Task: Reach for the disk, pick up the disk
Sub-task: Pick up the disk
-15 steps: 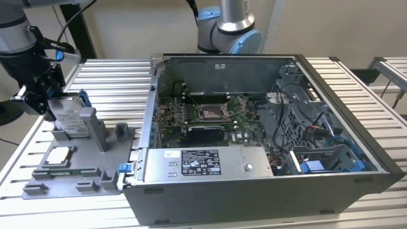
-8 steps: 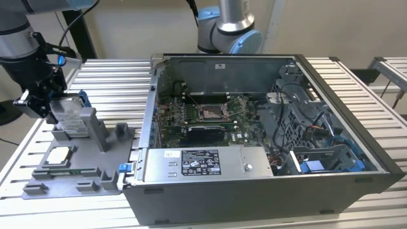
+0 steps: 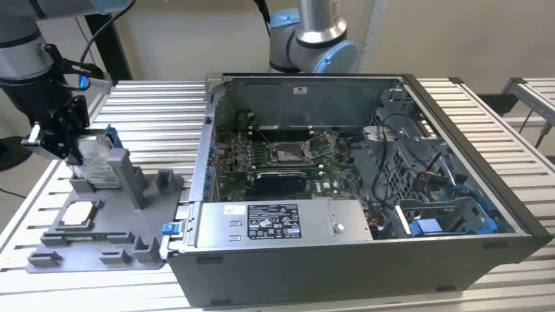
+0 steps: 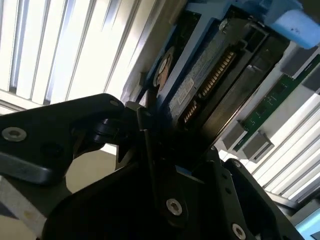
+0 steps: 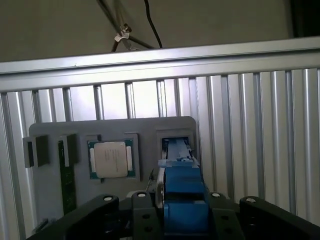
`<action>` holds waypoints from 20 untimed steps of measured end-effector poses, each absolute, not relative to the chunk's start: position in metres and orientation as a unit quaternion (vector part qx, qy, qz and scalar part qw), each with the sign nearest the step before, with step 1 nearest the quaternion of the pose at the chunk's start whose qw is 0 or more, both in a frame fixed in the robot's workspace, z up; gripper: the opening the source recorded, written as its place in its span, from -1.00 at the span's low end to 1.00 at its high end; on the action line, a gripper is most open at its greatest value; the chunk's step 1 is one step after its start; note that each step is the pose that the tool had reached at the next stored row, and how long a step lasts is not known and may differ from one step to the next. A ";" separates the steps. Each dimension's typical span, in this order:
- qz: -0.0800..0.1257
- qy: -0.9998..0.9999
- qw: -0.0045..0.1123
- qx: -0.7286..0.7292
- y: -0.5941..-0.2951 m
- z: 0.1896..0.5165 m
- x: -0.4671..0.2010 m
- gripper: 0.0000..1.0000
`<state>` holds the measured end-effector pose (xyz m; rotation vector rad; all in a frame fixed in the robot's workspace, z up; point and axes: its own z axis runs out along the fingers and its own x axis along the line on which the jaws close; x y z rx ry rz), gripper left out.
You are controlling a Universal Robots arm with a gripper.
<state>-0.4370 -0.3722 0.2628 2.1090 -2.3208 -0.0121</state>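
Note:
The disk [image 3: 97, 166] is a silver drive in a bright blue bracket, standing on edge in a slot at the far end of the grey holder [image 3: 104, 244] on the exterior view's left. My gripper [image 3: 65, 146] has come down on its upper end. In the first wrist view the blue bracket of the disk [image 5: 182, 185] sits between the black fingers of the gripper [image 5: 184, 212], which press against both its sides. The second wrist view shows the disk [image 4: 210, 75] from its connector edge, with the gripper [image 4: 180, 150] shut around it.
The grey holder [image 5: 50, 130] also carries a square silver chip [image 5: 111, 159] and a green memory stick [image 5: 66, 175]. An open computer case [image 3: 347, 175] stands just to the exterior view's right of it. A second arm [image 3: 308, 32] rises behind the case. The slatted metal table [image 3: 147, 104] lies underneath.

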 end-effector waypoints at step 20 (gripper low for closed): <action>-0.004 -0.740 0.003 0.673 -0.372 0.263 -0.437 -1.00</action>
